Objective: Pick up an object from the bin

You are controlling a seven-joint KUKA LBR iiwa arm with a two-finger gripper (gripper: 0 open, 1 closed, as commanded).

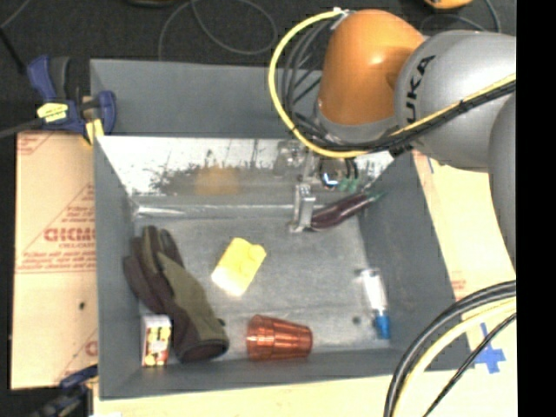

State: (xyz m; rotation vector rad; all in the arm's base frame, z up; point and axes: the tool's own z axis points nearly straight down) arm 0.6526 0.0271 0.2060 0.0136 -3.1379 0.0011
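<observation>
Purple eggplant-looking thing point(343, 208) is what the gripper is next to, up at the far right of the bin point(304, 289). Going near to far:

Along the near wall, in the left corner, there's a small red, white and yellow box point(156, 340) standing just beside the cuff end of a dark glove point(169, 289). Just right of that, a copper-coloured cup point(278, 338) lies on its side.

Over on the right, a white syringe-type tube point(375, 301) lies with its blue tip at the near end, close to the right wall and well apart from everything else.

The glove runs up the left side, with its finger end pointing far-left. In the middle of the floor sits a pale yellow block point(238, 266), on its own, between the glove and the syringe.

Then the far end: the gripper point(304, 222) hangs down from the arm's orange wrist cover point(365, 68), low over the floor near the far wall. The eggplant thing lies tilted, its left end right up against the gripper and its stem end pointing toward the right wall. Honestly can't tell if the gripper is clenched, released or grasping it; the angle doesn't show it.
</observation>
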